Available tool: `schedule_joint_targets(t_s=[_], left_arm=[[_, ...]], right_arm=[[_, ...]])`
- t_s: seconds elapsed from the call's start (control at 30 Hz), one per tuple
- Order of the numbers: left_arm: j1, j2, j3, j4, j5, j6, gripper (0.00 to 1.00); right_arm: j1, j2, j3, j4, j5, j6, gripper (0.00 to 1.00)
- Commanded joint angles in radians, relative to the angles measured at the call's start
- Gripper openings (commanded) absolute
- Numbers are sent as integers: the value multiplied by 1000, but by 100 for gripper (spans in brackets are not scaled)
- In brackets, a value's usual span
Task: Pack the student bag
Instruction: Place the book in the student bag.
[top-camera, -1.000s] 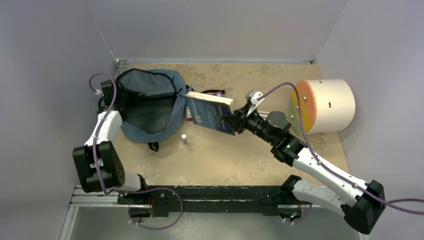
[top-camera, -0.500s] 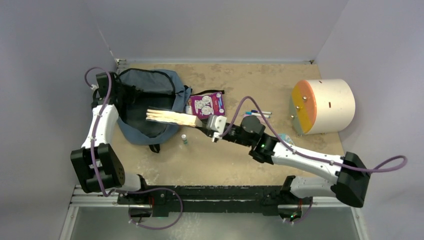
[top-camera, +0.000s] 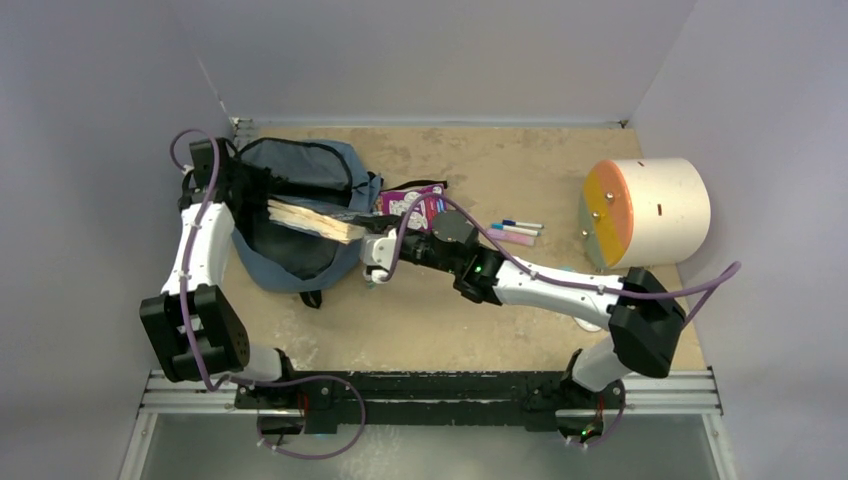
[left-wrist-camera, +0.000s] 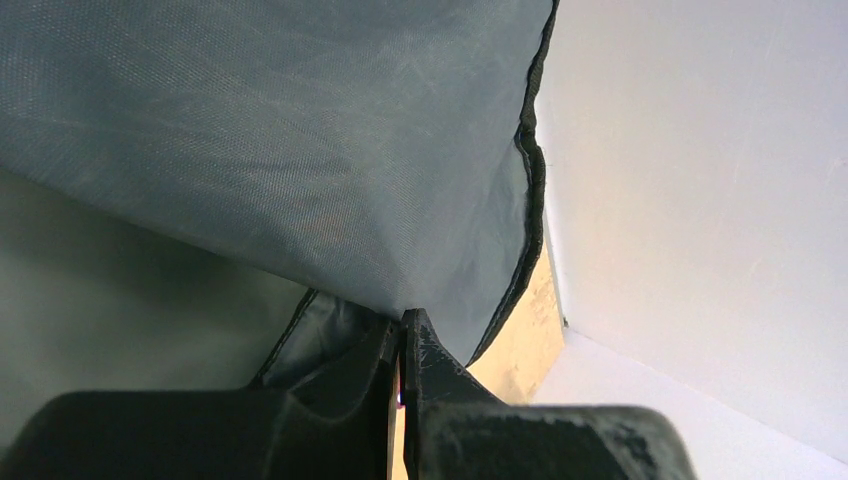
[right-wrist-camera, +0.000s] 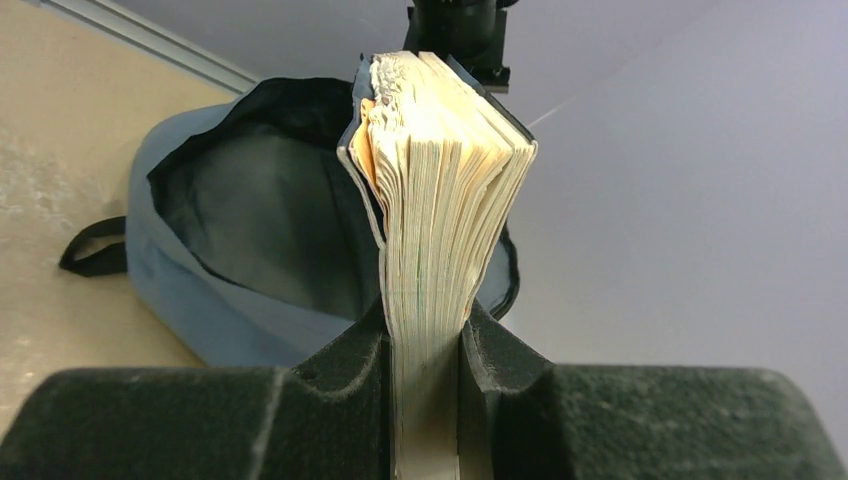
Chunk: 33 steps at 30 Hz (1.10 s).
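Now book (top-camera: 310, 220), clamped in right tool (right-wrist-camera: 425, 335), sits at bag (top-camera: 330, 160) mouth, swung in from right; left tool (left-wrist-camera: 403, 335) pinches rim open; insertion likely next.

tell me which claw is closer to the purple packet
Right. The right claw, gripping the book, sits just beside the purple packet; the left claw is farther off, across the student bag, pinching its left edge.
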Motion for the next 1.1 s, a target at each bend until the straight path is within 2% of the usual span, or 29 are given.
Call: schedule_joint_targets(t_s=[0.0,0.3,0.5,0.97,1.07], left_arm=[[9,-4,79,5,37,-10,0],[9,14,140,-32,55,-13,0],[10,6,138,-40,80,-27,0],[9,-14,157,-71,94,-32,0],[9,-17,158,-73,99,-32,0]], right_arm=[[24,8,113,137,-19,-142,0],[41,86,149,83,28,-261,0],[51,192,223,109,88,-275,0],[65,509,473,180,318,-360,0],[73,591,541,205,426,-407,0]])
